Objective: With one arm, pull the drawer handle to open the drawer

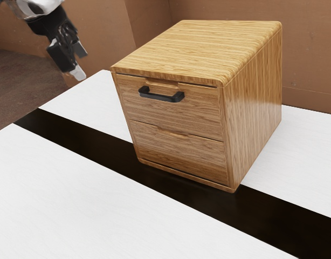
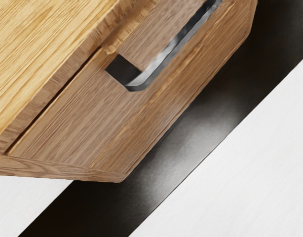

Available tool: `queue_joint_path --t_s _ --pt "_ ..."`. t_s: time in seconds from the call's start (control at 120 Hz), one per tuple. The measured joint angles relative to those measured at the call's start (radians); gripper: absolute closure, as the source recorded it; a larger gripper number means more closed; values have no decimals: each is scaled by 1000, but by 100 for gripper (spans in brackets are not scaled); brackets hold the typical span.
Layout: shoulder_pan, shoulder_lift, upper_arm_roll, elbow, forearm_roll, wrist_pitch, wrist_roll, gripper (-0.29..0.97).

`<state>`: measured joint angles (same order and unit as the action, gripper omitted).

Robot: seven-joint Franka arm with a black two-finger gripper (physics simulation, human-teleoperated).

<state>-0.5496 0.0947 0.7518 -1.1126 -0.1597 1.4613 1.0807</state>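
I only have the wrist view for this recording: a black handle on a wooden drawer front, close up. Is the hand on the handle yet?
Observer: No. In the exterior view the gripper hangs in the air, up toward that view's left of the cabinet and well apart from the handle.
Operator: Is the drawer open at all?
Observer: The top drawer sits flush with the cabinet's front along its whole width, so it looks shut.
Operator: Is there any other drawer?
Observer: Yes, one lower drawer beneath it, with no black handle.
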Motion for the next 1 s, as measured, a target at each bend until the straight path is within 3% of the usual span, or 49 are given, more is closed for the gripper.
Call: queue_joint_path --t_s 0.058,0.117,0.25,0.333,0.425,0.75,1.0 --pt "-122 12 -6 0 0 9 47 0" --pt "-166 11 -10 -1 0 16 91 0" --pt "-129 -13 -17 -18 1 38 181 0" --pt "-102 -100 -102 -138 64 96 226 0" --pt "-82 -122 -132 -172 113 145 270 0" --pt "-209 -151 -128 -311 192 349 392 0" --pt "-163 -167 -116 -329 211 417 450 0"
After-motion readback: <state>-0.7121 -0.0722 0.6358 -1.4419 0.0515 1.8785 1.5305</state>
